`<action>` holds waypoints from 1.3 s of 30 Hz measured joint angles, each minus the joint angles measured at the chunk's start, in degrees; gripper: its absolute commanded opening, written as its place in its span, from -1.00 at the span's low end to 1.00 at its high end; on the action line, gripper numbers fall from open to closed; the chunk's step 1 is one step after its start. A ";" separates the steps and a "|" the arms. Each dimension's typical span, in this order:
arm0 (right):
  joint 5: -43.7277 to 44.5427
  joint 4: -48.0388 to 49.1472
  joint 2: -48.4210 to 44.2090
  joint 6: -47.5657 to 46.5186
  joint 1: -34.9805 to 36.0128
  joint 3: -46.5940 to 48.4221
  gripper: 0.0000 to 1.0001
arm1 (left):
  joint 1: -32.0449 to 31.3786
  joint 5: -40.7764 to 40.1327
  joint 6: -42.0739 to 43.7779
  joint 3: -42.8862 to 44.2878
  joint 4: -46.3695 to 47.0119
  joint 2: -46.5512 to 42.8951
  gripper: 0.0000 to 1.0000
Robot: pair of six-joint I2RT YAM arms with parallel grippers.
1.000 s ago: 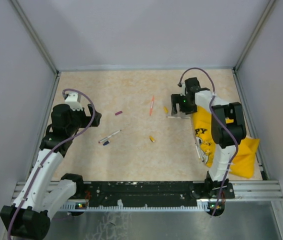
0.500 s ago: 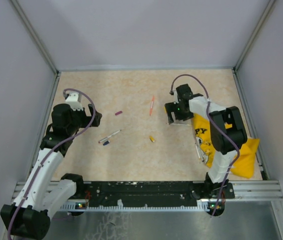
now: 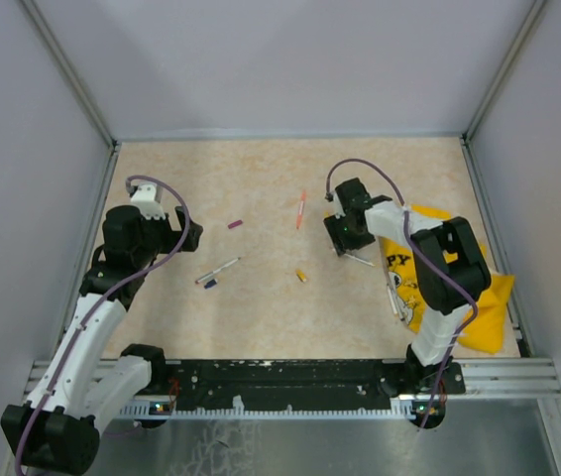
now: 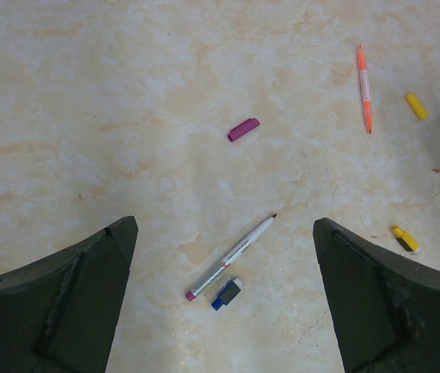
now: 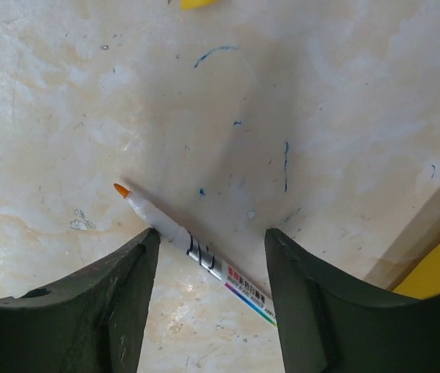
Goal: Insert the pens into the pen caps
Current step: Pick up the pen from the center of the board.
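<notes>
End effector, right (image 5: 212,237): dark fingers parted, straddling a slim white plastic pen with an orange tip (image 5: 197,253), not clamped. Pen's long axis runs diagonally, tip toward upper left in wrist view, flat on the mottled beige counter (image 5: 321,93). Left end effector (image 4: 224,225) released, gaping wide.

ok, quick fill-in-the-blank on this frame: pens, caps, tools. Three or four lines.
1. The white pen framed by the right tool has an ____ tip.
2. The dark blue cap lies by the other white pen's ____ end.
3. The left tool is ____, not shut, and holds nothing.
4. The cloth under the right arm is ____.
Missing words: orange; purple; open; yellow.
</notes>
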 measured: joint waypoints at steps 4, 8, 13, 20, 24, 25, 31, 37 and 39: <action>0.52 0.33 -0.94 0.92 0.63 -1.29 -0.03 | 0.00 0.04 0.00 0.00 0.00 0.04 1.00; 1.03 1.18 -2.51 2.54 0.87 -3.41 -0.15 | 0.00 0.15 0.00 0.00 0.00 0.04 1.00; 1.95 1.33 -4.24 5.42 1.03 -5.53 -0.36 | 0.00 0.24 0.00 0.00 0.00 0.04 1.00; 3.15 1.31 -5.86 9.62 2.01 -7.50 -0.54 | 0.00 0.48 -0.02 0.00 0.00 0.04 1.00; 3.37 1.42 -7.15 11.43 2.73 -8.90 -0.72 | 0.00 0.48 -0.04 0.00 0.00 0.04 1.00; 3.43 1.70 -7.69 12.28 2.89 -9.55 -0.73 | 0.00 0.39 -0.09 0.00 0.00 0.04 1.00; 3.48 3.74 -11.21 15.80 3.15 -13.68 -0.77 | 0.00 -2.71 -1.99 0.00 -0.11 -0.66 1.00; 2.78 4.17 -17.49 18.60 3.26 -19.26 -0.80 | 0.00 -2.05 -3.63 0.00 -0.83 -1.33 1.00; 2.40 5.05 -21.24 19.34 3.26 -21.22 -0.80 | 0.00 -0.83 -3.89 0.00 -1.46 -1.25 1.00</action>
